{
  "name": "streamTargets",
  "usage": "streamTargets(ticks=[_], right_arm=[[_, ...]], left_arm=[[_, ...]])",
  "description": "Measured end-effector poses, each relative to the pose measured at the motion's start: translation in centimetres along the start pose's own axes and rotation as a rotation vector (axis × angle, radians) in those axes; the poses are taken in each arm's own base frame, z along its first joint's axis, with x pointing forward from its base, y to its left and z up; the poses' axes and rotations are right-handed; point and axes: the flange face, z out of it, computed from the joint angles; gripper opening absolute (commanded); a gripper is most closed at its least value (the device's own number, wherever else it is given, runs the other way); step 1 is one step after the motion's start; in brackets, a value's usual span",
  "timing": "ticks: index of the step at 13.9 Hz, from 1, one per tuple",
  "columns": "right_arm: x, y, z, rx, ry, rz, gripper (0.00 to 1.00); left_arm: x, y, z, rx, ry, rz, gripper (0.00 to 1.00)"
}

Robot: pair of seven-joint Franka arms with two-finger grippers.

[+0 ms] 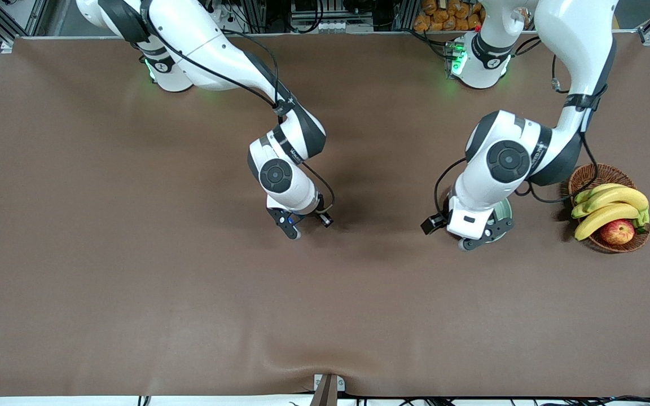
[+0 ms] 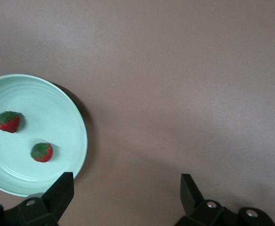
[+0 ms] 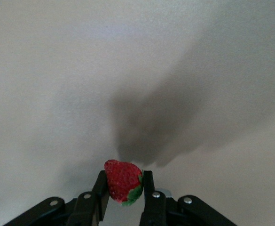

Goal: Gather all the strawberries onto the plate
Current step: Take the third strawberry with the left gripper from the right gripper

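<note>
The right hand (image 3: pixel 124 186), clamped on the last strawberry (image 3: pixel 123 181), must set it down on the table mid-way for the wide-open left hand (image 2: pixel 128 190) to fetch.

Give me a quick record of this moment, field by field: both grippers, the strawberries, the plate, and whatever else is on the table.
right gripper: shut on a strawberry, over bare table mid-way along
left gripper: open, empty, above the plate's edge
plate: pale green, mostly hidden under the left arm in the front view
strawberries in plate: two, lying apart
strawberries left to place: one, the held one
basket: at the left arm's end, holding bananas and an apple
</note>
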Motion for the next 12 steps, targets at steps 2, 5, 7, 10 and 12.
streamTargets(ticks=[2,5,7,10,12], right_arm=[[0.1,0.2,0.7,-0.006,0.001,0.001,1.0],[0.1,0.1,0.7,-0.003,0.003,0.001,1.0],[0.5,-0.4,-0.1,0.012,0.009,0.003,1.0],[2.4,-1.3,-2.7,0.03,0.015,0.025,1.0],[5.0,-1.9,-6.2,0.007,0.009,0.046,1.0]], left_arm=[[0.3,0.5,0.3,-0.006,-0.004,-0.014,1.0],[1.0,1.5,0.4,-0.023,-0.003,-0.07,1.0],[1.1,3.0,0.8,-0.037,-0.007,-0.111,1.0],[0.1,6.3,2.1,-0.056,-0.023,-0.176,1.0],[-1.4,8.9,3.6,-0.062,-0.041,-0.189,1.0]])
